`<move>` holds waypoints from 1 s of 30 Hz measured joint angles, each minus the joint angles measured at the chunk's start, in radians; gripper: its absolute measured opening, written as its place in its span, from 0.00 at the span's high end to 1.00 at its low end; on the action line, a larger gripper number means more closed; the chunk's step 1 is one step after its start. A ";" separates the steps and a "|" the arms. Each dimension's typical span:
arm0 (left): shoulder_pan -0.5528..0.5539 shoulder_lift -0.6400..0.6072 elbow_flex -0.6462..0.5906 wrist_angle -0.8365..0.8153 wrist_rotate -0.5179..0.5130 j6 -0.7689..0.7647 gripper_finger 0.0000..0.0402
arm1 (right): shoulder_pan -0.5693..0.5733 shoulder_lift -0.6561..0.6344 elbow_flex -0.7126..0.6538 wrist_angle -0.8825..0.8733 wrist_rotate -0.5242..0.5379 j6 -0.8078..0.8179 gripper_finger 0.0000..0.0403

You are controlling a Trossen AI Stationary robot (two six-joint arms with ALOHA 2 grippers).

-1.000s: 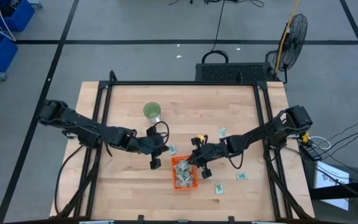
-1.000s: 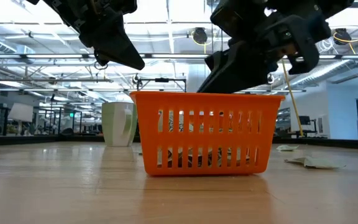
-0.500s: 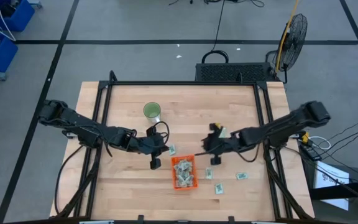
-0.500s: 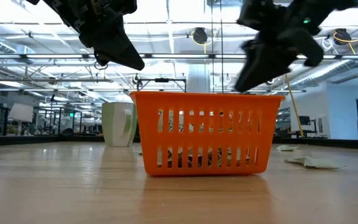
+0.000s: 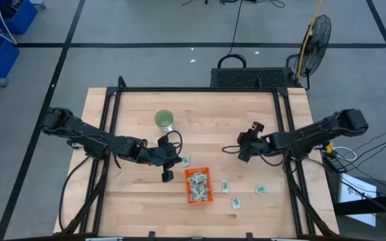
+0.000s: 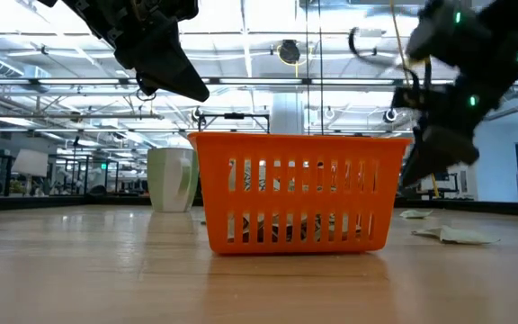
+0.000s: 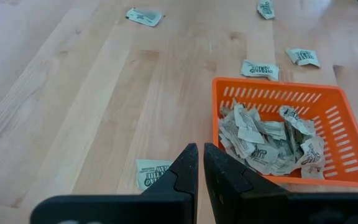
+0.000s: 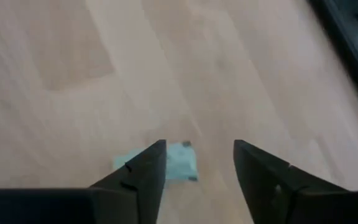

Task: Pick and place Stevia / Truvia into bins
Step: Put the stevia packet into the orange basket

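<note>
The orange bin (image 5: pixel 198 185) stands near the table's middle front, with several crumpled Stevia sachets (image 7: pixel 266 140) inside. Loose sachets lie flat on the wood: one (image 5: pixel 186 161) next to the bin's far left corner, and others (image 5: pixel 225 185) (image 5: pixel 235 201) (image 5: pixel 261 189) on its right. My left gripper (image 5: pixel 168 175) hovers shut just left of the bin, above a sachet (image 7: pixel 154 174), holding nothing. My right gripper (image 5: pixel 242 151) hangs open, far right of the bin, over one pale green sachet (image 8: pixel 169 163) that lies just ahead of its fingers, partly behind one finger.
A green cup (image 5: pixel 164 120) stands behind the left gripper, toward the far edge. Black frame rails (image 5: pixel 283 127) run along the table's sides and far edge. Bare wood lies along the near edge.
My right gripper has swung from over the bin toward the table's right and far edges, turning as it went, and now hangs over a loose sachet. The bin and the other sachets have not moved.
</note>
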 joint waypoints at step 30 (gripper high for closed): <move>0.000 0.000 0.000 0.001 -0.001 -0.006 0.92 | -0.178 0.001 -0.341 1.052 -0.586 -0.080 0.95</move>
